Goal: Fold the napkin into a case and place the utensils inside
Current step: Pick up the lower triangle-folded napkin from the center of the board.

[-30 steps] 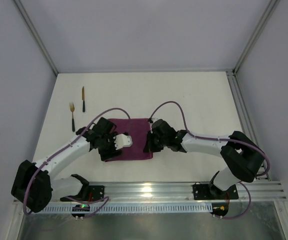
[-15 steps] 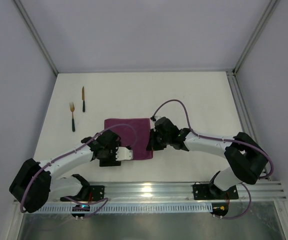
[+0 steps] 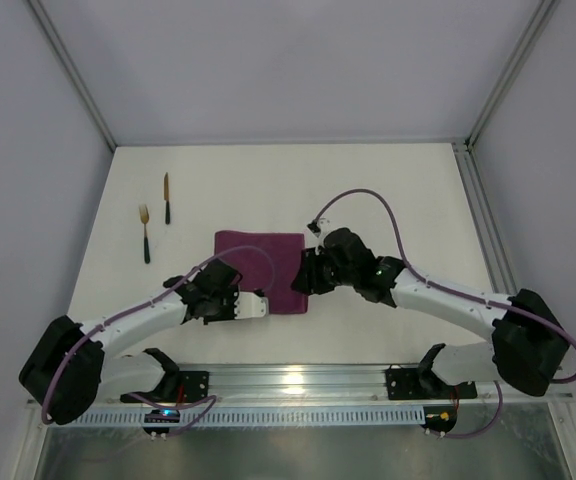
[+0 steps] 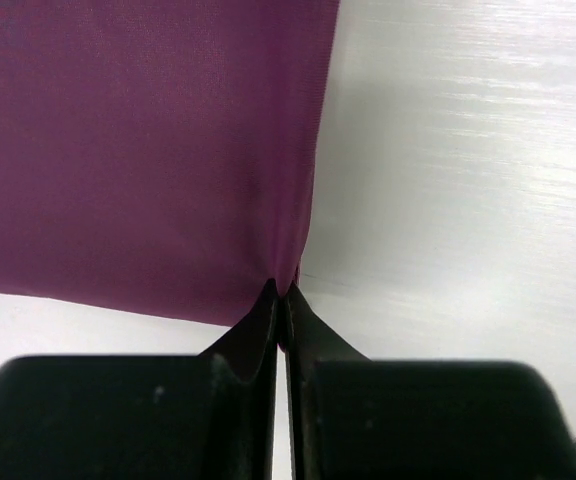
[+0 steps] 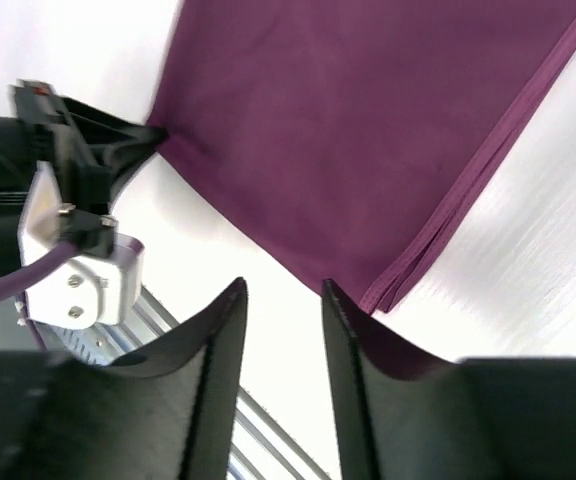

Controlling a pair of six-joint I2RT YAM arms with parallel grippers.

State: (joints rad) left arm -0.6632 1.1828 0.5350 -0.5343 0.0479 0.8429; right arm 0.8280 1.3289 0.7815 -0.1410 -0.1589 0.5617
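The napkin (image 3: 261,272) is laid flat near the middle of the desk (image 3: 388,200), between the two arms. Its near left corner is pinched in the closed jaws of the left gripper (image 4: 284,298), and the cloth is puckered slightly where the tips meet. The right gripper (image 5: 280,320) is held over the desk by the napkin's near right corner with its jaws parted. Only bare desk is seen between them, and nothing is gripped. A doubled edge is seen along the napkin's right side, so the cloth is possibly folded in two layers. The fork (image 3: 145,232) and the knife (image 3: 167,197) are laid near each other but not touching, well away at the far left of the desk, with their dark handles toward the near side.
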